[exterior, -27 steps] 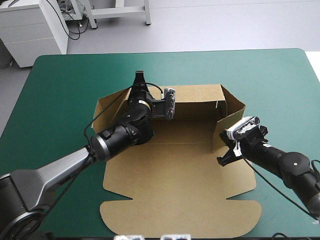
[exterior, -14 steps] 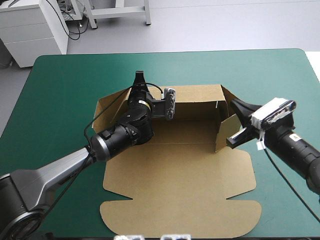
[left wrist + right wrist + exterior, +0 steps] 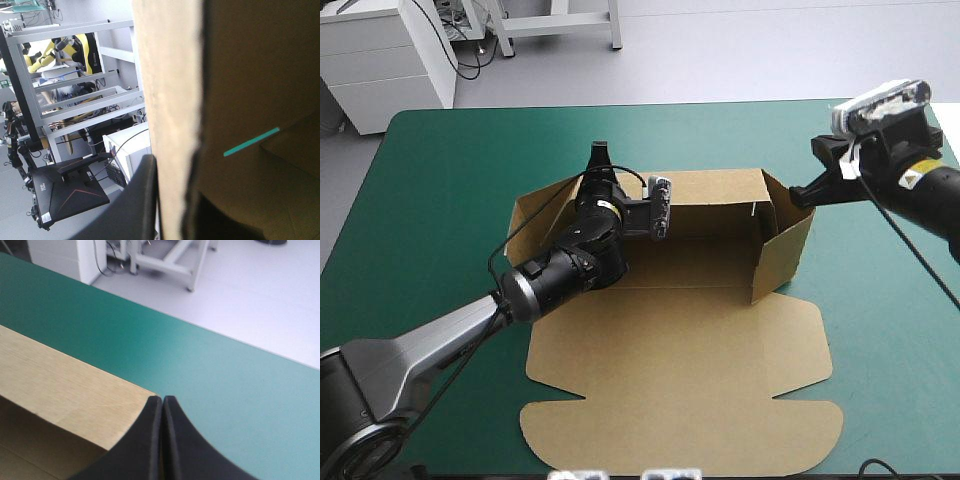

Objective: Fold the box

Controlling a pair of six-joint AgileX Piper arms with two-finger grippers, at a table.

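The brown box [image 3: 680,370] lies on the table with its lid sheet flat toward the near edge. Its back wall [image 3: 715,190] and right side wall [image 3: 782,252] stand raised, while the left flap [image 3: 535,215] leans outward. My left gripper [image 3: 598,152] sits at the left end of the back wall, shut on the board; the left wrist view shows the wall's edge [image 3: 170,75] running between its black fingers [image 3: 142,200]. My right gripper [image 3: 800,196] hovers shut above the right wall's far top corner, holding nothing, its fingers [image 3: 152,415] meeting beside the wall's top [image 3: 60,385].
The teal-green cover [image 3: 450,170] lies bare to the left, right and beyond the box. The lid's rounded front flap [image 3: 680,440] reaches close to the table's near edge. A thin slot [image 3: 250,142] in the board shows the cover through it.
My right gripper has risen from low outside the right wall and moved up and toward the far right. The right wall now stands more upright. The left arm has not moved.
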